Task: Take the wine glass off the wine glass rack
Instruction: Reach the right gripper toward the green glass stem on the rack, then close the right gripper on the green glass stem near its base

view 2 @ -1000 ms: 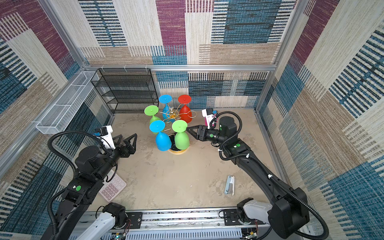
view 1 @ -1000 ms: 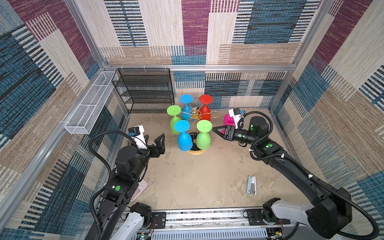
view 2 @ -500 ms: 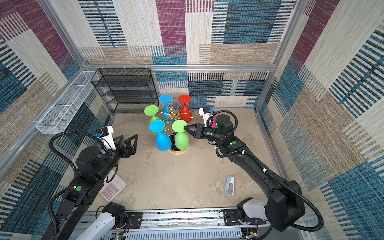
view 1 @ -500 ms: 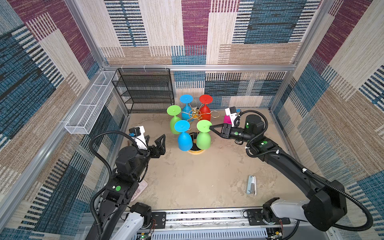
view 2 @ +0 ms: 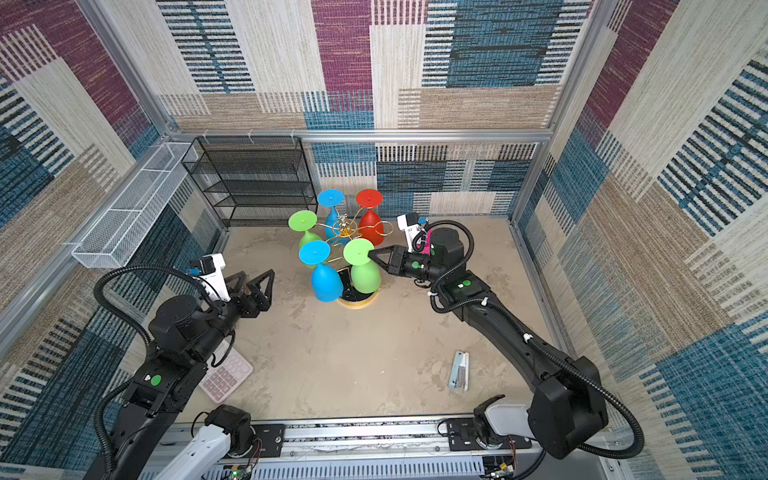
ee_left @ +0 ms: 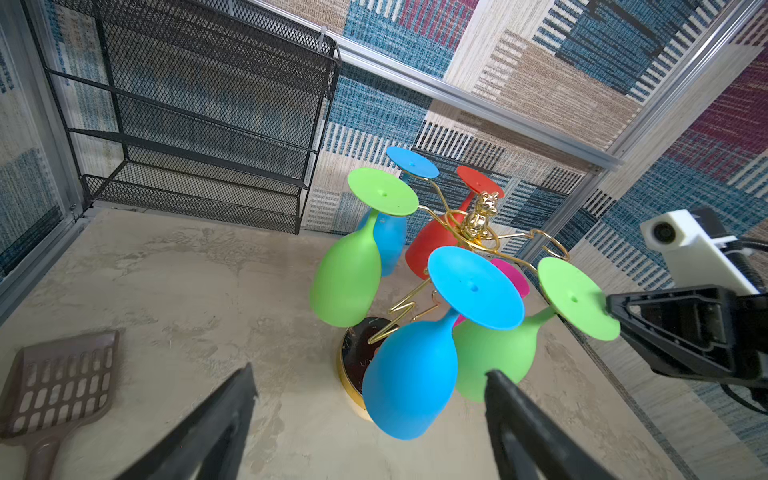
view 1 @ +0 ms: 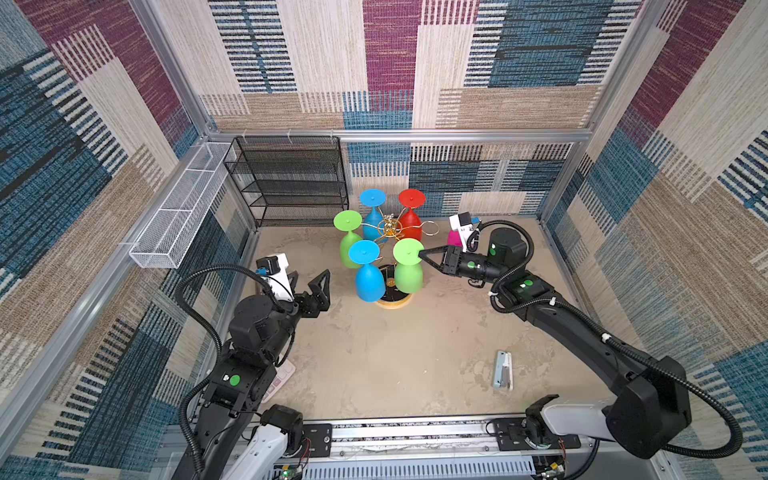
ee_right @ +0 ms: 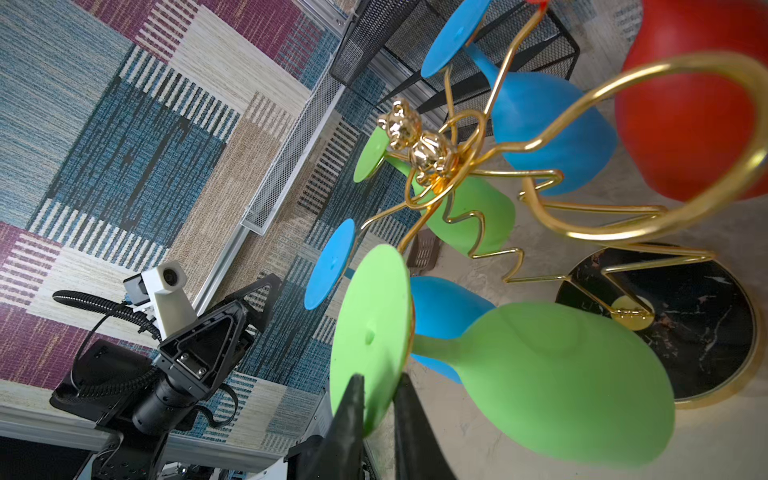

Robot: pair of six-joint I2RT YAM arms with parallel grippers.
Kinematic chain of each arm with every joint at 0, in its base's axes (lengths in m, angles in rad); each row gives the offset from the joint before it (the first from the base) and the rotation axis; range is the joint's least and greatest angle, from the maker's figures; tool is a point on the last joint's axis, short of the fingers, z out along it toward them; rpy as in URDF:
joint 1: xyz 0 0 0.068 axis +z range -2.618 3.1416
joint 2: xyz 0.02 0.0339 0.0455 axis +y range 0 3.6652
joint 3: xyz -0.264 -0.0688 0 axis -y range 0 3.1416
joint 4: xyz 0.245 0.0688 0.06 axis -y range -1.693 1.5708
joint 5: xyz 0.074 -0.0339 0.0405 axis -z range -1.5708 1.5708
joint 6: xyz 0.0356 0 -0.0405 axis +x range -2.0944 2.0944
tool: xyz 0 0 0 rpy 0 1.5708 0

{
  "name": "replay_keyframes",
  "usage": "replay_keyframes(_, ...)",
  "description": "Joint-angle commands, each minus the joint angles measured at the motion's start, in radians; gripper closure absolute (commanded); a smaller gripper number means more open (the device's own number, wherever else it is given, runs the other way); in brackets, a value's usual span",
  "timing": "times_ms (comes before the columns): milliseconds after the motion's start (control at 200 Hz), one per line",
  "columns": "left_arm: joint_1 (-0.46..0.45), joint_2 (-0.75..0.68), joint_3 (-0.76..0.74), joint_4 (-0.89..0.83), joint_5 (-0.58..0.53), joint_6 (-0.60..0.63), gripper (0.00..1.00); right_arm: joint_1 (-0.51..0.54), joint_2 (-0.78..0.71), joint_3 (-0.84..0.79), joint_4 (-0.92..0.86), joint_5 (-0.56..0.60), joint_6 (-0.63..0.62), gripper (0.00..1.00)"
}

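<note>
Right wrist view has my right fingers (ee_right: 351,419) clamped on the rim of the round foot of the green wine glass (ee_right: 540,382), one finger on either face of the disc. That glass hangs bowl-down on the near-right arm of the wine glass rack (view 1: 389,228), which stands toward the far middle of the counter (view 1: 395,353). My left fingers (view 1: 322,282) hover spread wide apart, left of the rack, touching nothing.

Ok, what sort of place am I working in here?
Probably a robot test cell, not a home: carpet-tile walls on an aluminium frame, and staged props like the wine glass rack hung with bright coloured glasses.
</note>
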Motion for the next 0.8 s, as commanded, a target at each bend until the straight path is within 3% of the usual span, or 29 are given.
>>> replay_keyframes(0, 0.002, -0.006, 0.0, 0.025, -0.002, 0.006, 0.12, 0.004, -0.006, 0.01, 0.04, 0.007, 0.022, 0.86)
replay_keyframes(381, 0.002, -0.033, -0.004, 0.016, -0.009, 0.01, 0.12, 0.003, -0.033, 0.013, 0.045, 0.002, 0.066, 1.0)
replay_keyframes(796, 0.002, -0.06, -0.008, 0.01, -0.01, 0.022, 0.12, 0.004, -0.038, 0.027, 0.077, -0.005, 0.148, 1.0)
